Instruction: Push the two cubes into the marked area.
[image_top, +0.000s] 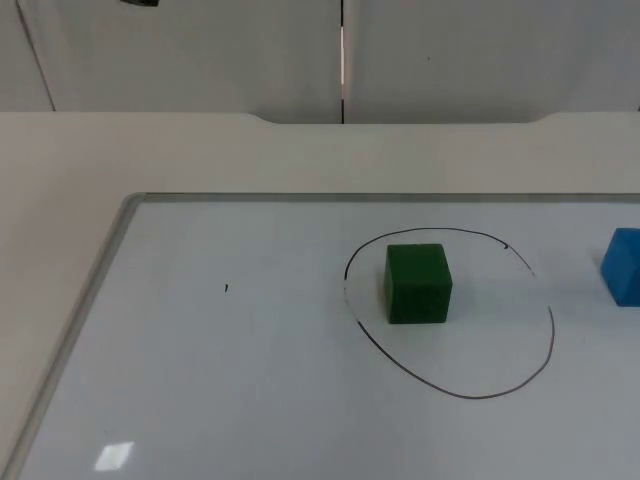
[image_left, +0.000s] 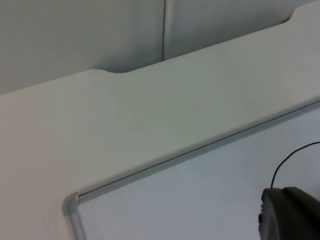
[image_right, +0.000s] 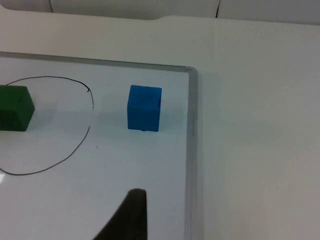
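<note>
We judge the task half done: the green cube (image_top: 418, 283) sits inside the drawn circle (image_top: 470, 393) on the desk (image_top: 200, 380), square to its edge, with no long axis. The blue cube (image_right: 144, 108) stands just outside the line, near the whiteboard's frame (image_right: 190, 150). Next, the right hand (image_right: 131, 215) must nudge it towards the circle. Whether the right hand is open, we cannot tell; the left is shut. The left hand (image_left: 290, 215) waits.

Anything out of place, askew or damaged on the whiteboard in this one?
Nothing looks damaged or spilled. The green cube sits inside the drawn loop, near its left side. The blue cube stands outside it, between the loop and the whiteboard's frame, not yet pushed in.
</note>
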